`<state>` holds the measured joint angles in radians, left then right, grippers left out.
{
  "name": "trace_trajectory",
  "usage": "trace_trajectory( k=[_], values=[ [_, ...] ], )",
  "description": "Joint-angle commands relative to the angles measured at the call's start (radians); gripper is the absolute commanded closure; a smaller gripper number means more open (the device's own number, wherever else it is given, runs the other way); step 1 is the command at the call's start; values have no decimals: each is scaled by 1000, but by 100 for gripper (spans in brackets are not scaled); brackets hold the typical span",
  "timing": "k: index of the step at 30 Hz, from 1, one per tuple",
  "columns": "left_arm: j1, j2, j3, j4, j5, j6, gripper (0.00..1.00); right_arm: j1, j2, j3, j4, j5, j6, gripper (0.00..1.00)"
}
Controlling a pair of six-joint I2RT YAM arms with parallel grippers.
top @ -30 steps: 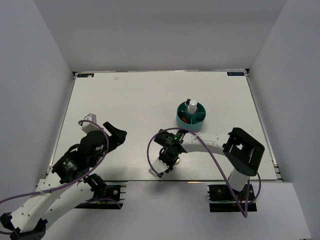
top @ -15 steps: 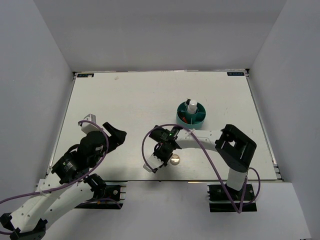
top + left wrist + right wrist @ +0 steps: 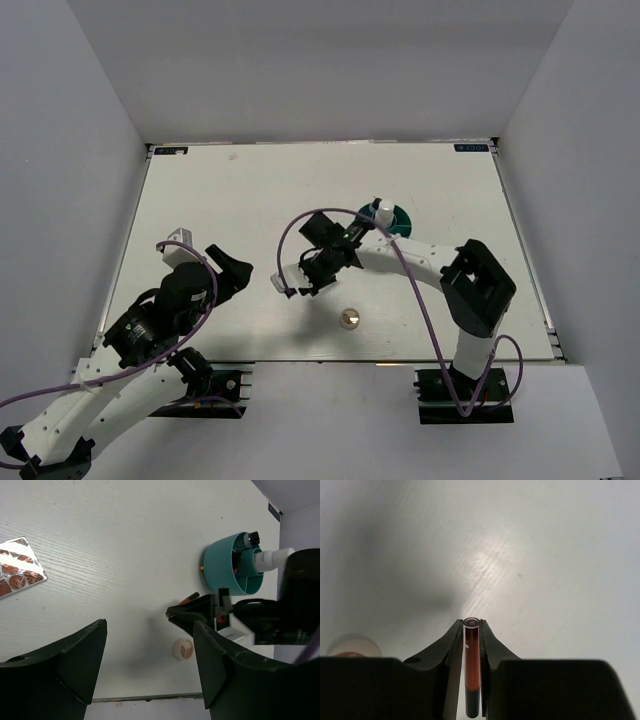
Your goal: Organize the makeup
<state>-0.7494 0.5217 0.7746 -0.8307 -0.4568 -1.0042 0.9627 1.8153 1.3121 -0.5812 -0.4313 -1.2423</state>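
I am looking over the table (image 3: 250, 190), and the big change is on my right side. A second ago the right gripper (image 3: 306, 282) was sitting low by the front edge, over the spot where the compact lies, with its jaws wider. Now it is riding further back and to the left, apparently clear of the surface, and its jaws are pinching narrow on a thin red stick (image 3: 472, 665). I am reading that as a finished pickup, so the stick is waiting on a carry to the cup rather than another grasp. The left gripper (image 3: 150, 630) is hanging where it was, spread wide with nothing between its fingers.

The cup (image 3: 220, 567), teal and divided, is standing toward the back right, partly hidden behind the right wrist from above. It is already holding part of the set: the white bottle (image 3: 272, 557) is standing up in one section, and dark sticks (image 3: 246, 539) are poking from another. What is lying lower inside I cannot tell.

Two pieces are lying loose. The palette (image 3: 17, 570) is resting flat near the left edge, well apart from the cup. The round compact (image 3: 349, 318) is sitting alone near the front edge, nearer to me than the lifted stick.
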Motion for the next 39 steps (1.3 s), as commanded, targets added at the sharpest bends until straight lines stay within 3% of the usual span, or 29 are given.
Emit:
trace_trajectory(
  k=[1, 10, 16, 29, 39],
  values=[
    [-4, -2, -5, 11, -20, -5, 20, -47, -82, 71, -22, -87, 145, 100],
    [-4, 1, -20, 31, -14, -2, 20, -195, -163, 174, 20, -136, 452, 100],
    [-4, 11, -26, 45, -8, 1, 20, -309, -195, 182, 20, -167, 569, 100],
    [-4, 32, -21, 56, 4, 4, 20, -525, -208, 50, 253, -233, 822, 100],
    [-4, 43, -28, 70, 10, 6, 20, -545, -238, -100, 481, -218, 866, 100]
  ],
)
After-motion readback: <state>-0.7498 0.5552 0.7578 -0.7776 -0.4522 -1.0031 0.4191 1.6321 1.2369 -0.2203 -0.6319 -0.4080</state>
